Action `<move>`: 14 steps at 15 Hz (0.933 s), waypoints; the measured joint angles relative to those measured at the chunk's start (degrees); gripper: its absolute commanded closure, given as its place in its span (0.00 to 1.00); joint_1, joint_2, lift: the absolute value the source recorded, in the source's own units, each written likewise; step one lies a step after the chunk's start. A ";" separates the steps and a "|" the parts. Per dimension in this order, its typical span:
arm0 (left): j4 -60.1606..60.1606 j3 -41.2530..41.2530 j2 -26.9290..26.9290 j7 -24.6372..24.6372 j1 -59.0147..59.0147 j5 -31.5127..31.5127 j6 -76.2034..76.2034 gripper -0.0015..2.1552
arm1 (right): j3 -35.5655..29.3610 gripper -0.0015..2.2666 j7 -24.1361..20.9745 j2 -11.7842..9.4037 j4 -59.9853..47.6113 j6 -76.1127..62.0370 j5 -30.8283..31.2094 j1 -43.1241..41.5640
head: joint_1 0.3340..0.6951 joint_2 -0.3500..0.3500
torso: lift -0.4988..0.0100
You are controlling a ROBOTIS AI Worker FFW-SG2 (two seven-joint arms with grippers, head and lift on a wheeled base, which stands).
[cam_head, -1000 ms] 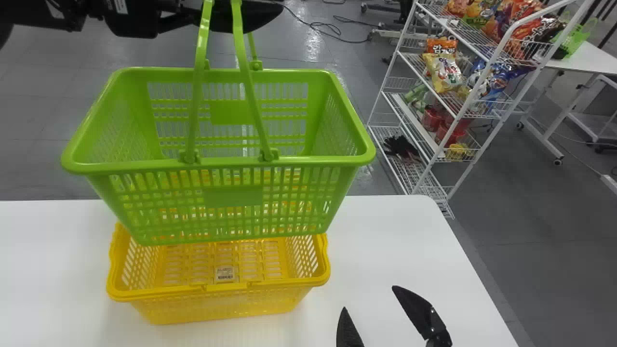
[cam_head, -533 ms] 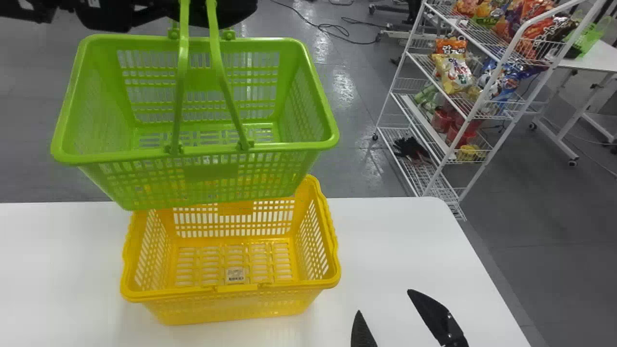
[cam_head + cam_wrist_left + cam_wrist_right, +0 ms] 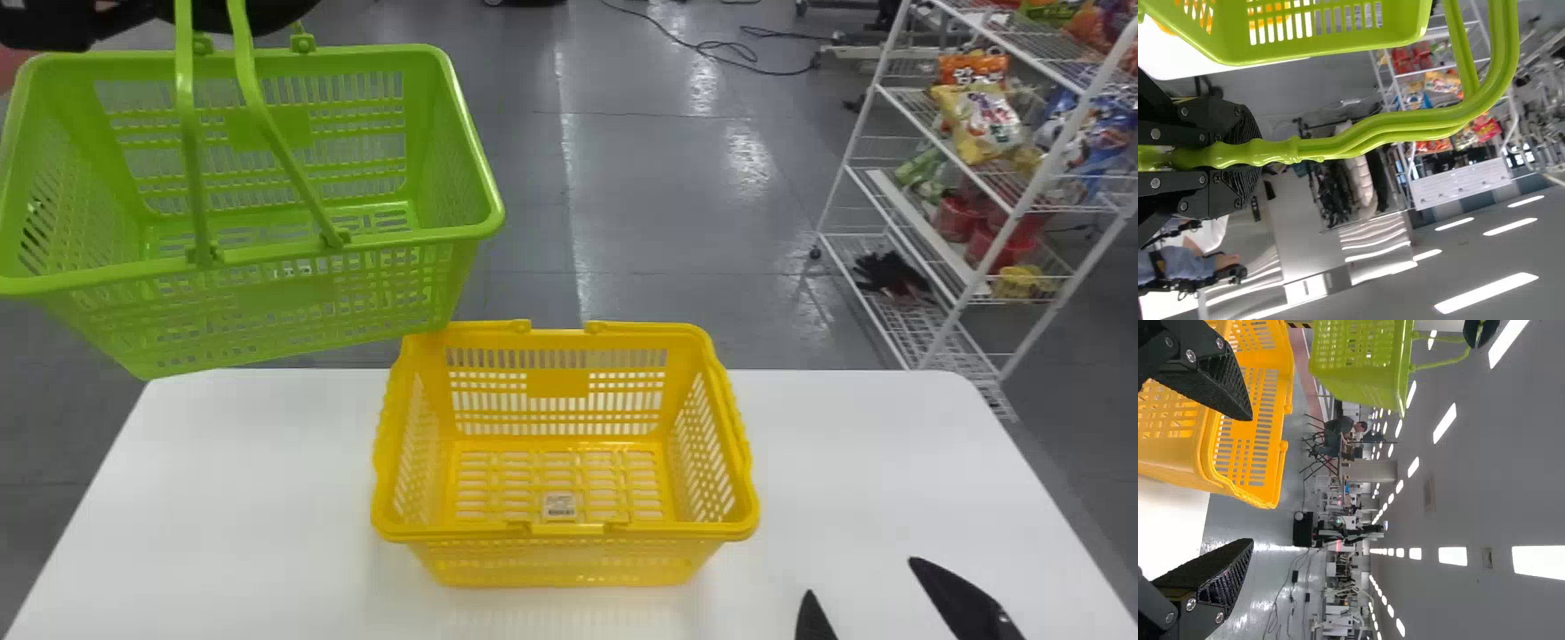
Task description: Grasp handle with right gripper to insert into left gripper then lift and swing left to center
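The green basket (image 3: 284, 295) hangs beneath the left gripper (image 3: 212, 12), clamped on its 2 handles (image 3: 188, 133), near the worktop's (image 3: 249, 471) far left corner. Mid-worktop stands 1 yellow basket (image 3: 560, 564). Toward the right edge, the right gripper (image 3: 862, 580) holds its 2 fingers apart.

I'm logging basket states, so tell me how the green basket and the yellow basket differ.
The green basket hangs in the air from the left gripper; the yellow basket sits on the white table. The green basket's handles stand raised, while the yellow basket's handles lie folded along its rim. Both are open-topped with slotted walls.
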 measured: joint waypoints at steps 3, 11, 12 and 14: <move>-3.19 -0.38 8.24 -0.30 2.13 2.01 0.00 0.91 | -0.55 0.08 0.01 -0.12 0.22 0.14 -0.37 0.00 | 0.93 0.66 | 0.80; -16.59 18.30 23.13 0.60 29.91 9.52 0.00 0.91 | -3.30 0.08 0.92 -0.24 1.24 -0.68 -3.08 0.39 | 1.00 0.81 | 0.80; -18.32 23.34 23.38 0.76 36.21 9.68 0.00 0.91 | -3.57 0.08 1.10 -0.25 1.34 -0.69 -3.35 0.35 | 1.00 0.81 | 0.80; -23.02 36.64 23.45 0.98 52.09 9.86 0.00 0.91 | -4.16 0.08 1.32 -0.26 1.64 -0.70 -3.86 0.09 | 1.00 0.83 | 0.80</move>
